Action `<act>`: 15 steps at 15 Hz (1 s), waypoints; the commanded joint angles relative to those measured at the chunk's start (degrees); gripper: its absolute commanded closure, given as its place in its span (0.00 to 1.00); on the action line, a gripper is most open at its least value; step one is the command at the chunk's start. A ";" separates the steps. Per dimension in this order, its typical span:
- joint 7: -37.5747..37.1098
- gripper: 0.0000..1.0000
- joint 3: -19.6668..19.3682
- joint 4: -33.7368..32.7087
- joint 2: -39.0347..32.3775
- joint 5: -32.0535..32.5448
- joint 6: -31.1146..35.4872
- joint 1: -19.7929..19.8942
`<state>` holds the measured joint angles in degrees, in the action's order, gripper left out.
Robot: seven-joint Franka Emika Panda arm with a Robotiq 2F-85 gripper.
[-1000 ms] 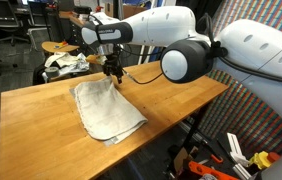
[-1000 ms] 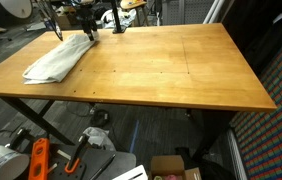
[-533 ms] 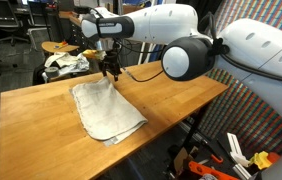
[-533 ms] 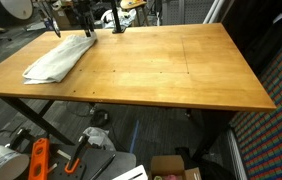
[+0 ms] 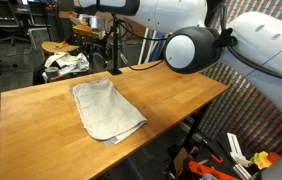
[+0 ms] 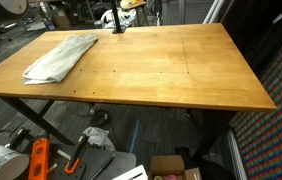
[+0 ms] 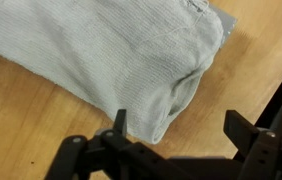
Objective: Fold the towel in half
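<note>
The grey-white towel [image 5: 106,108] lies folded and a little rumpled on the wooden table [image 5: 176,92]. In the exterior view from the other side it lies near the far left corner [image 6: 61,57]. My gripper [image 5: 112,62] hangs above the towel's far edge, clear of the cloth. In the wrist view the towel [image 7: 101,50] fills the upper left, with one rolled-up corner just beyond the jaws. The gripper [image 7: 178,125] is open and empty, with both fingers wide apart. It is out of frame in the exterior view that shows the whole tabletop.
A chair holding crumpled cloth [image 5: 66,62] stands behind the table. Orange tools [image 6: 38,160] and a cardboard box [image 6: 176,168] lie in front of the table's near edge. A patterned panel [image 5: 251,115] stands beside the table.
The gripper has lifted up off the towel's far corner and left the top of one exterior view. The towel stays flat where it was.
</note>
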<state>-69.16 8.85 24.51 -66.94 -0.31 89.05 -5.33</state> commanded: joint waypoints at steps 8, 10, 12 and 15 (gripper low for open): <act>31.72 0.00 -2.75 2.71 2.05 -3.45 -8.86 -0.47; 35.75 0.00 -5.29 -0.92 -0.43 -1.02 -9.33 -2.52; 39.96 0.00 -7.39 -0.65 -0.87 0.87 -8.03 -3.97; 41.49 0.00 -7.55 0.05 -1.69 -0.23 -6.03 -4.78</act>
<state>-30.26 2.18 26.09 -67.32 -0.21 81.68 -9.13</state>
